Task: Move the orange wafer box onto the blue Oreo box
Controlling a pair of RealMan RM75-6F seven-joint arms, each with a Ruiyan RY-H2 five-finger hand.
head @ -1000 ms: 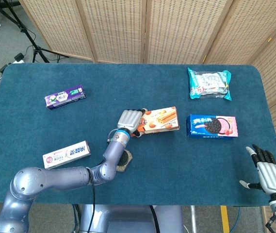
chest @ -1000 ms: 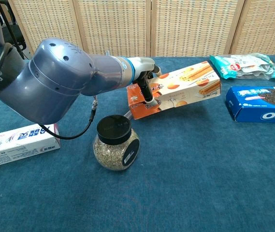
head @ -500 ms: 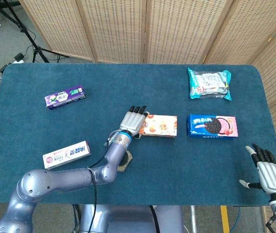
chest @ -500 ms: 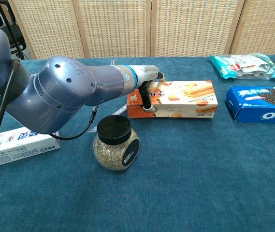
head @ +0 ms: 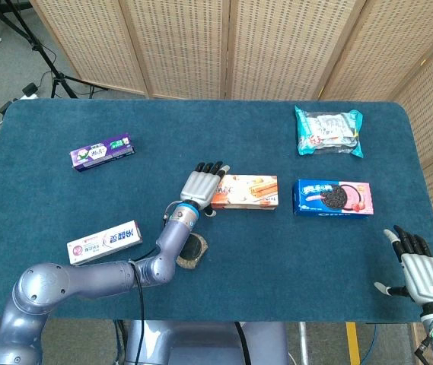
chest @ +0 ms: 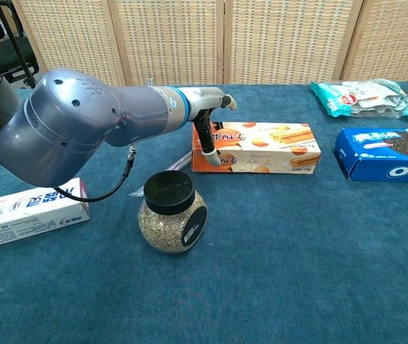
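The orange wafer box (head: 246,192) (chest: 261,147) lies flat on the blue table, left of the blue Oreo box (head: 332,198) (chest: 390,154) with a gap between them. My left hand (head: 201,185) (chest: 207,122) is at the wafer box's left end, fingers stretched out straight. One dark fingertip (chest: 205,136) hangs against that end; nothing is gripped. My right hand (head: 420,274) hovers off the table's near right corner, fingers spread and holding nothing. It is out of the chest view.
A black-lidded jar of seeds (head: 193,251) (chest: 171,221) stands just under my left forearm. A white toothpaste box (head: 104,242) (chest: 28,215) lies near left, a purple one (head: 102,152) far left, and a teal snack pack (head: 328,131) (chest: 365,98) behind the Oreo box.
The wafer box, lifted and tilted a second ago, has come down flat on the table. My left hand has uncurled its fingers and drawn back slightly to the left. The right hand stayed put.
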